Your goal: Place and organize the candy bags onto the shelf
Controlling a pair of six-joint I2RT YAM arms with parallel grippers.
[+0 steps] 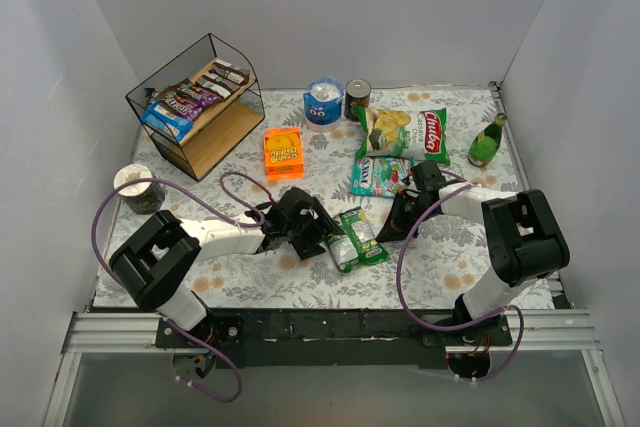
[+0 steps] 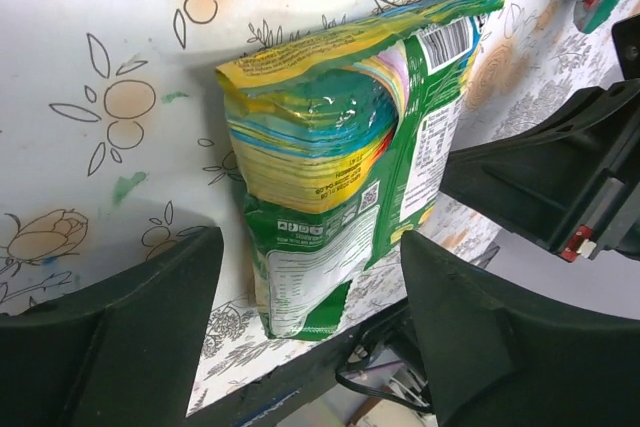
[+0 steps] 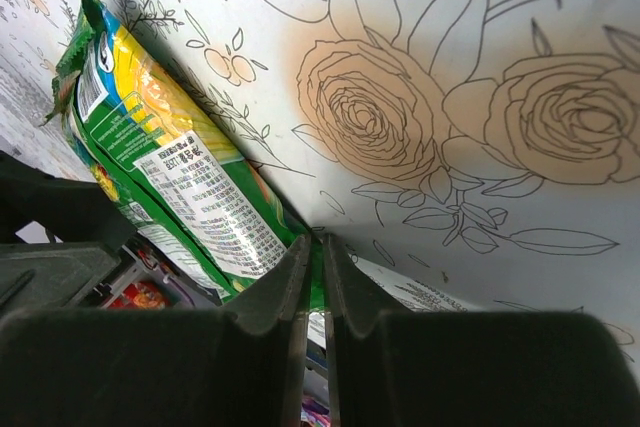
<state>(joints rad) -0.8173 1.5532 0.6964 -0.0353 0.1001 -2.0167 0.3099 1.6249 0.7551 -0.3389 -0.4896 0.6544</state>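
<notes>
A green and yellow candy bag [image 1: 357,238] lies flat on the flowered table between my two grippers. My left gripper [image 1: 322,237] is open at the bag's left side; in the left wrist view [image 2: 310,307] the bag [image 2: 340,167] lies between its spread fingers, untouched. My right gripper [image 1: 386,231] is at the bag's right edge; in the right wrist view [image 3: 312,247] its jaws are shut on a thin green edge of the bag [image 3: 170,157]. A teal candy bag [image 1: 380,175] lies behind. The shelf [image 1: 200,107] at the back left holds several brown, purple and blue bars on its upper board.
An orange packet [image 1: 283,150] lies near the shelf. A large green chip bag [image 1: 405,132], a blue tub [image 1: 323,102], a dark can [image 1: 357,97] and a green bottle [image 1: 487,142] stand at the back. A paper cup [image 1: 138,187] stands at the left edge.
</notes>
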